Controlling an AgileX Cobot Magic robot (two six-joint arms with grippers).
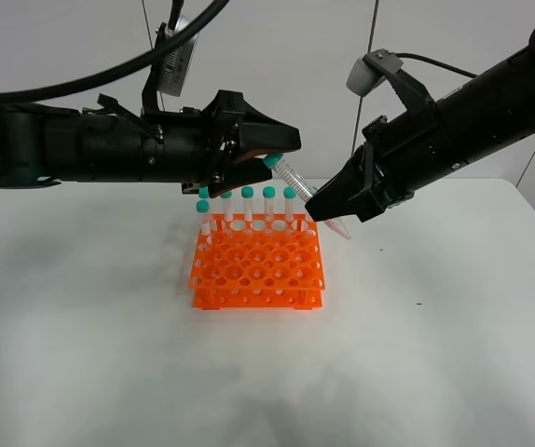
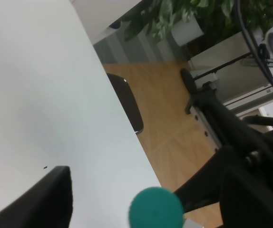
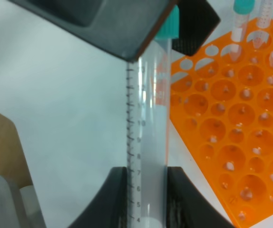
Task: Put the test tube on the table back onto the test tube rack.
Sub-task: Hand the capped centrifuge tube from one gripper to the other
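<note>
Test tube (image 1: 293,177) slants between both arms: right gripper (image 1: 316,207) clamped on it, left gripper (image 1: 275,156) apart at its cap (image 2: 155,209).

One orange test tube rack (image 1: 258,272), six racked tubes (image 1: 247,207), one test tube (image 1: 293,178) aloft, one table (image 1: 435,363).
</note>
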